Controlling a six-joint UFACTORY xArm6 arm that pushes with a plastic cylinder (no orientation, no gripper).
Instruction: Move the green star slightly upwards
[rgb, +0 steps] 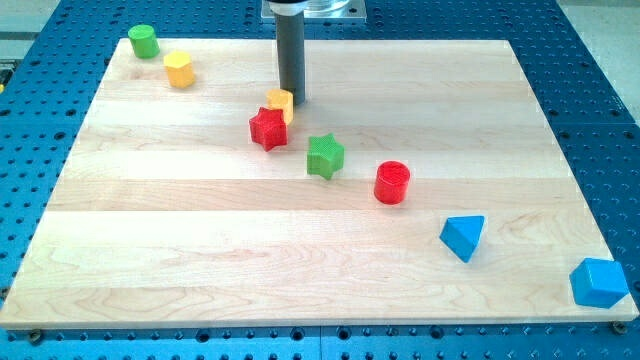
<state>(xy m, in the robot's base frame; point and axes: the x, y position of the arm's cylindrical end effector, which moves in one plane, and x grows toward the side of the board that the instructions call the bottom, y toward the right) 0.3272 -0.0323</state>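
Pale wood-plank worktop (200, 260), no legible markings. Ribbed green star (325, 157) near centre, between red star (268, 128) and red cylinder (392, 183). Tip (292, 103) just above-right of yellow block (281, 103), well apart from green star. No hand fitted; rod only.

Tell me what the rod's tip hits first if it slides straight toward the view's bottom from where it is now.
Probably the yellow block right beside my tip, then the red star touching it; depth is uncertain.

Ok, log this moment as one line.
my tip: beside yellow block, above-left of green star | star: untouched | red star: left
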